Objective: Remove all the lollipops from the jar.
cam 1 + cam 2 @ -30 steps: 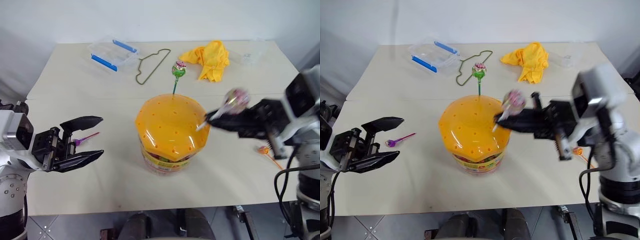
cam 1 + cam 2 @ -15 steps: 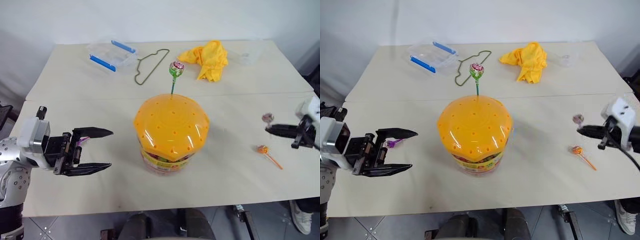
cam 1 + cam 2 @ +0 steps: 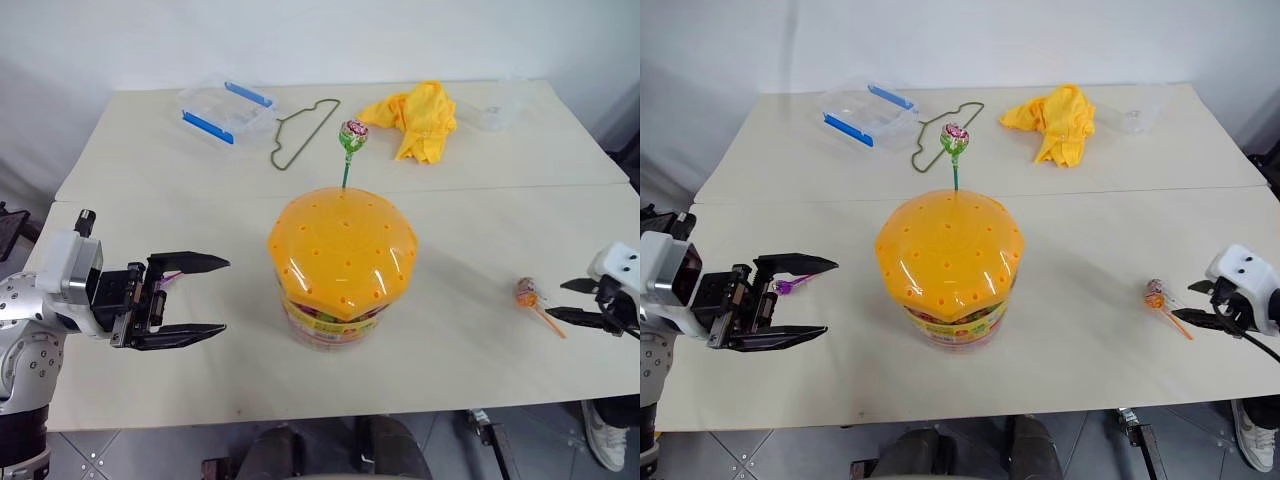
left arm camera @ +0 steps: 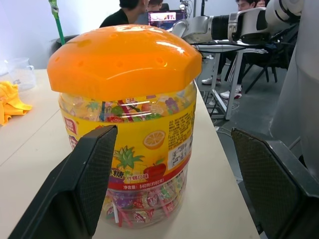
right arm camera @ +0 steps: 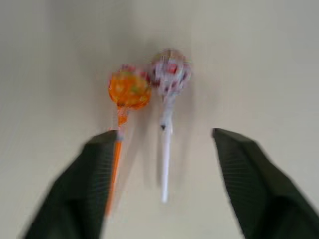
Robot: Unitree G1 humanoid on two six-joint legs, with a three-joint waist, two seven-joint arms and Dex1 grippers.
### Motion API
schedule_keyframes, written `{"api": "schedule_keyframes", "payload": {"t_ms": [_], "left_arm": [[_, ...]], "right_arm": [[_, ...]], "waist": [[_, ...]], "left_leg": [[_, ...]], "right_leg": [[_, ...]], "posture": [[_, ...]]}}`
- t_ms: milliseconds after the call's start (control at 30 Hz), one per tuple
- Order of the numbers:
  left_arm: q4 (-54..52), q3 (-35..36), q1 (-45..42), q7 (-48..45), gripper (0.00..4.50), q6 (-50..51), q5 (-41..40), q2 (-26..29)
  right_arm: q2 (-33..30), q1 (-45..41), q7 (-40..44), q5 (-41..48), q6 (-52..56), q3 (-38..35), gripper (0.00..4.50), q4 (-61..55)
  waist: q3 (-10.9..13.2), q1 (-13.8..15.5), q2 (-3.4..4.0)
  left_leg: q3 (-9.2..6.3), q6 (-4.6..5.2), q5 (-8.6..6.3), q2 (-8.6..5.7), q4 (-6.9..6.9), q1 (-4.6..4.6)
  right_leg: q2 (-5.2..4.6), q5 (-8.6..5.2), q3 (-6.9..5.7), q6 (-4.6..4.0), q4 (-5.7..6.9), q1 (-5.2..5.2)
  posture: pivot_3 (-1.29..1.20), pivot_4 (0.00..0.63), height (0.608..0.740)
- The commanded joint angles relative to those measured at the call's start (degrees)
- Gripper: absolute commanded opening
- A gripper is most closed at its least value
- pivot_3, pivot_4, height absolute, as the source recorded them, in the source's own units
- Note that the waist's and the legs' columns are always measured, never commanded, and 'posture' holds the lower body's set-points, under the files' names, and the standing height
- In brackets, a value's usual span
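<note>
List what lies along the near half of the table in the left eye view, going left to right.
left gripper → purple-stick lollipop → jar → the two lollipops lying together → right gripper

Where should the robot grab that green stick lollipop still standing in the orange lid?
Probably the bare green stick of the green-stick lollipop, just below the wrapped head, coming from the side. It stands upright in the jar lid, so pinching the stick and pulling straight up should free it.
</note>
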Motion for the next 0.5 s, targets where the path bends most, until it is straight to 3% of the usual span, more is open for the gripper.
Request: {"api": "schedule_keyframes", "payload": {"t_ms": [33,233,500], "left_arm": [[-1.83,3.60,-0.91,3.20,3.88,1.50,-4.39,-0.57],[-0.45,8.86,2.25,8.02,3.88,5.47,-10.48,-2.42],[-1.96,13.21,3.78,12.62,3.88,8.65,-16.55,-4.28]], "right_arm": [[2.45,-4.12,5.18,10.54,3.14,-6.54,4.19,-5.12],[10.08,-16.86,0.39,22.53,15.84,-3.52,4.19,-20.37],[21.85,-33.66,-12.35,27.75,32.56,6.46,4.19,-27.88]], "waist": [[0.01,-0.21,0.01],[0.03,-0.24,0.06],[0.03,0.21,0.02]], "left_leg": [[0.01,0.00,0.00,0.00,0.00,0.03],[-0.02,-0.06,-0.03,0.07,-0.02,0.08],[-0.25,-0.08,-0.04,0.02,0.00,-0.13]], "right_leg": [[0.00,0.00,0.01,0.00,-0.01,0.02],[0.00,-0.02,0.04,-0.03,0.04,0.00],[-0.08,-0.02,-0.13,-0.06,0.09,-0.04]], "posture": [[0.00,0.150,0.740],[0.00,0.150,0.740],[0.00,0.150,0.740]]}}
